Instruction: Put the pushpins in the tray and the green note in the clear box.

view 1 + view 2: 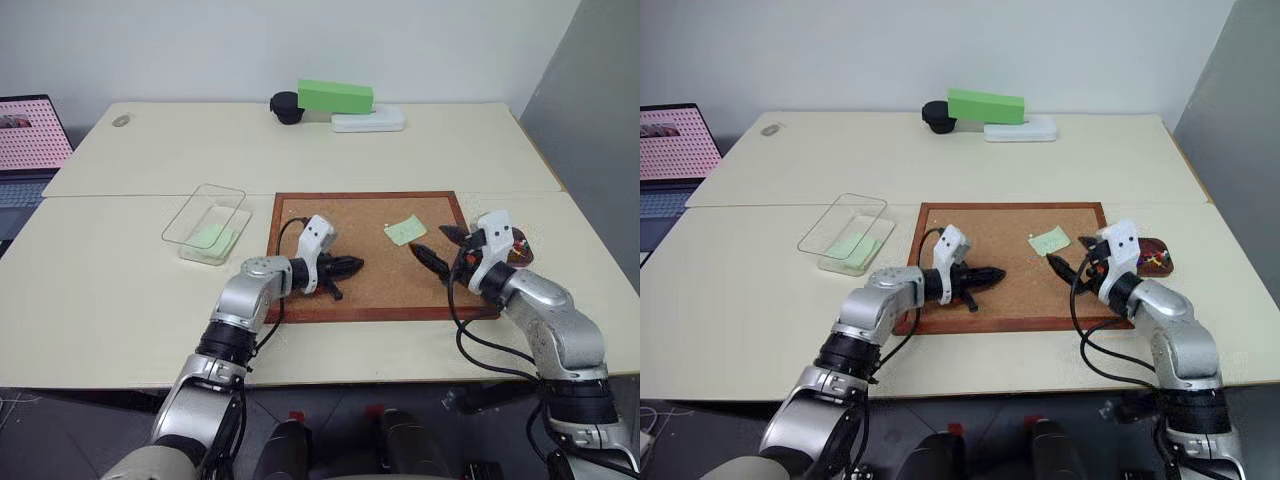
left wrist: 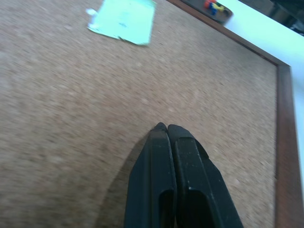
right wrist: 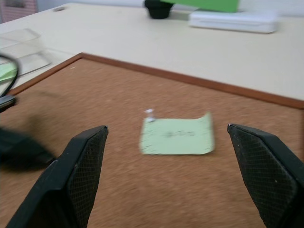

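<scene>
My left tool (image 1: 352, 265) hovered pinched together over the cork board (image 1: 350, 290); my right tool (image 3: 166, 175) stood wide apart, the green note (image 3: 178, 136) lying just ahead with one pushpin (image 3: 150, 114) at its corner. The tray (image 1: 1157, 258) sat beside my right tool, the clear box (image 1: 210, 225) beyond my left.

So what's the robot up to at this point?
It is clearing a cork board. One green note lies on the board with a pushpin at its corner; another green slip sits in the clear box. The right gripper is open, facing that note. The left gripper is shut over the board, holding nothing. Some pins are in the tray.
</scene>
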Motion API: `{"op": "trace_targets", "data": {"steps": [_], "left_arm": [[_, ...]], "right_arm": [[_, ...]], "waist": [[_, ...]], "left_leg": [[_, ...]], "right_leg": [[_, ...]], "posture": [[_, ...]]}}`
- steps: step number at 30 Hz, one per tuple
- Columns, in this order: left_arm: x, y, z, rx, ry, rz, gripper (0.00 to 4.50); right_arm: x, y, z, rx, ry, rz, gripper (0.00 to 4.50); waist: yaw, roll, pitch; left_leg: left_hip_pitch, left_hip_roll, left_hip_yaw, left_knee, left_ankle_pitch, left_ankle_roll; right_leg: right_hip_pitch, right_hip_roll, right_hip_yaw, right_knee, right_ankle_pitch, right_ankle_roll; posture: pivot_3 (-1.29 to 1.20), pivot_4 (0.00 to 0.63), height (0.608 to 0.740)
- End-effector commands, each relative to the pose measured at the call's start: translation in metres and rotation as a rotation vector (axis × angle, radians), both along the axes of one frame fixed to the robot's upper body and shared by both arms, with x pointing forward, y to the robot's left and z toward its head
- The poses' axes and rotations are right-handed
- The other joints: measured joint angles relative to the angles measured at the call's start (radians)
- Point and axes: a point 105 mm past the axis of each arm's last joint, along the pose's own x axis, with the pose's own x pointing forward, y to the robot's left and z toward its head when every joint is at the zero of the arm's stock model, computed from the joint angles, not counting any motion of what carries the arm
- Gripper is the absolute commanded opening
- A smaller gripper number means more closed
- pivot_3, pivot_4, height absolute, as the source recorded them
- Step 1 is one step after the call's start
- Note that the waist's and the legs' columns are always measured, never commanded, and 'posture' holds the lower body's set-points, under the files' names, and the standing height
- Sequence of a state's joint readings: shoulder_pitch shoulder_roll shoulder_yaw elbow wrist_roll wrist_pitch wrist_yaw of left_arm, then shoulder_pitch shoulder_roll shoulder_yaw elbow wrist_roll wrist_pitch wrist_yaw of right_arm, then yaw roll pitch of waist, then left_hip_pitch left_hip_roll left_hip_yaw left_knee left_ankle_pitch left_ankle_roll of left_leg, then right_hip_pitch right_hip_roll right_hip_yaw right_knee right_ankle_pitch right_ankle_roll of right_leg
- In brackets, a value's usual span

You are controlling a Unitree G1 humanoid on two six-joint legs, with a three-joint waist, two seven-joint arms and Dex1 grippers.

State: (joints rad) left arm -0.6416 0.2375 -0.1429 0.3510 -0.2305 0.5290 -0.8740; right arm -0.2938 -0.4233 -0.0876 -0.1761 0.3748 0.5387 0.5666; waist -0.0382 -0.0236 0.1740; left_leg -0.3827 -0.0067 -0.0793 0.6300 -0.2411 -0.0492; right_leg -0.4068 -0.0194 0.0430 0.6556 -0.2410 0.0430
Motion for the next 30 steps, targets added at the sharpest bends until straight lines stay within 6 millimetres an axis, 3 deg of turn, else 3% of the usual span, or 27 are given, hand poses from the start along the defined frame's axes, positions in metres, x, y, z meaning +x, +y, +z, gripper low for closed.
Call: {"op": "trace_targets", "data": {"steps": [1,4,9,13,18,22,25,30], "left_arm": [[0.014,-0.011,0.054,-0.081,-0.168,-0.002,0.00],[0.017,-0.020,0.072,-0.106,-0.205,-0.028,0.59],[0.021,-0.021,0.075,-0.098,-0.219,-0.037,1.62],[0.023,-0.022,0.074,-0.086,-0.232,-0.045,2.31],[0.026,-0.024,0.074,-0.075,-0.242,-0.050,3.48],[0.022,-0.015,0.058,-0.026,-0.234,-0.037,4.23],[0.018,-0.001,0.037,0.026,-0.194,-0.007,4.47],[0.009,0.017,0.022,0.031,-0.175,0.045,3.53]], "right_arm": [[-0.008,0.011,0.010,-0.020,-0.038,0.047,4.25],[-0.010,0.017,0.012,-0.018,-0.054,0.051,4.27],[-0.014,0.020,0.016,-0.016,-0.070,0.046,4.27],[-0.016,0.022,0.017,-0.013,-0.079,0.036,4.27],[-0.016,0.022,0.021,-0.023,-0.103,0.010,4.27],[-0.005,0.019,0.021,-0.052,-0.122,-0.042,4.27],[0.012,0.019,0.014,-0.072,-0.122,-0.095,4.27],[0.036,0.027,0.006,-0.102,-0.122,-0.110,4.27]], "waist": [[0.000,0.000,0.000],[0.004,-0.001,0.001],[0.004,-0.001,0.001],[0.004,-0.001,0.001],[0.005,-0.001,0.001],[0.003,-0.001,0.001],[-0.003,-0.001,0.001],[-0.009,-0.001,0.001]], "left_leg": [[0.000,0.000,0.000,0.000,0.000,0.000],[-0.001,0.000,0.000,0.000,0.000,0.000],[-0.001,0.000,0.000,0.000,0.000,0.000],[-0.001,0.000,0.000,0.000,0.000,0.000],[-0.001,0.000,0.000,0.000,0.000,0.000],[-0.001,0.000,0.000,0.000,0.000,0.000],[-0.001,0.000,0.001,0.000,0.000,0.000],[0.000,0.001,0.000,0.000,0.000,0.000]], "right_leg": [[0.000,0.000,0.000,0.000,0.000,0.000],[-0.001,0.000,0.000,-0.001,0.000,0.000],[-0.001,0.000,0.000,-0.002,0.000,0.000],[-0.001,0.000,0.000,-0.002,0.000,0.000],[-0.001,0.000,0.000,-0.002,0.000,0.000],[-0.001,0.000,0.000,-0.002,0.000,0.000],[-0.001,0.000,0.000,-0.002,0.000,0.000],[-0.001,0.000,0.000,0.000,0.000,0.000]], "posture": [[0.00,0.150,0.740],[0.00,0.150,0.740],[0.00,0.150,0.740],[0.00,0.150,0.740],[0.00,0.150,0.740],[0.00,0.150,0.740],[0.00,0.150,0.740],[0.00,0.150,0.740]]}}
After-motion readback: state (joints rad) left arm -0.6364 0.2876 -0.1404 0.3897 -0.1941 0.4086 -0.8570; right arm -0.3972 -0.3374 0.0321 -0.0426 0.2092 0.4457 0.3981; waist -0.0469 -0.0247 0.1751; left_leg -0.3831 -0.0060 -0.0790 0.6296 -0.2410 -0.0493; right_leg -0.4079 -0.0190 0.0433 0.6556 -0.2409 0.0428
